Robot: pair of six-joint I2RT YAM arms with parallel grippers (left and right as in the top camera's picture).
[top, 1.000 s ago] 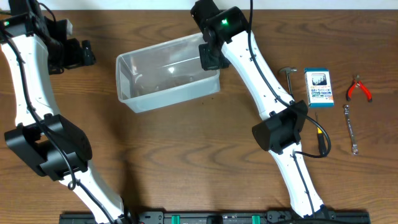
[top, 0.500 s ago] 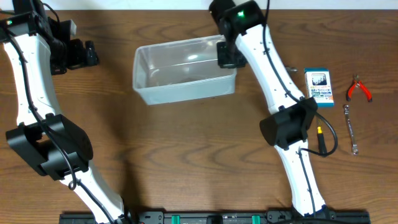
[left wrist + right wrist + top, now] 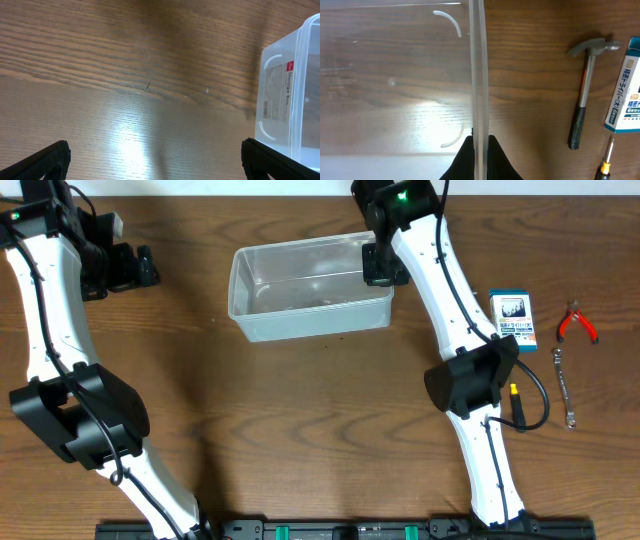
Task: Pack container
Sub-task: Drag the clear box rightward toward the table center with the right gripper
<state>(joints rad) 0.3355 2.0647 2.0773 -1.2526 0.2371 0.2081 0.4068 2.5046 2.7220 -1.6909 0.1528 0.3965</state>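
The container (image 3: 300, 248) is a clear plastic tub standing empty on the wooden table, at the back centre. My right gripper (image 3: 383, 268) is shut on its right-hand wall. In the right wrist view the rim (image 3: 479, 75) runs straight down between the two black fingers (image 3: 496, 155), one inside the tub and one outside. My left gripper (image 3: 130, 268) hangs open over bare table at the far left, well away from the tub. Its wrist view shows both fingertips (image 3: 50, 160) wide apart, with the labelled end of the container (image 3: 292, 90) at the right edge.
Right of the tub lie a hammer (image 3: 585, 90), a blue-and-white box (image 3: 512, 318), red pliers (image 3: 577, 323), a wrench (image 3: 564, 385) and a screwdriver (image 3: 606, 165). The right arm stretches from the front edge up across the table's right half.
My right gripper has slid the container to the right along the table, gripping its wall throughout. The left arm has barely moved.
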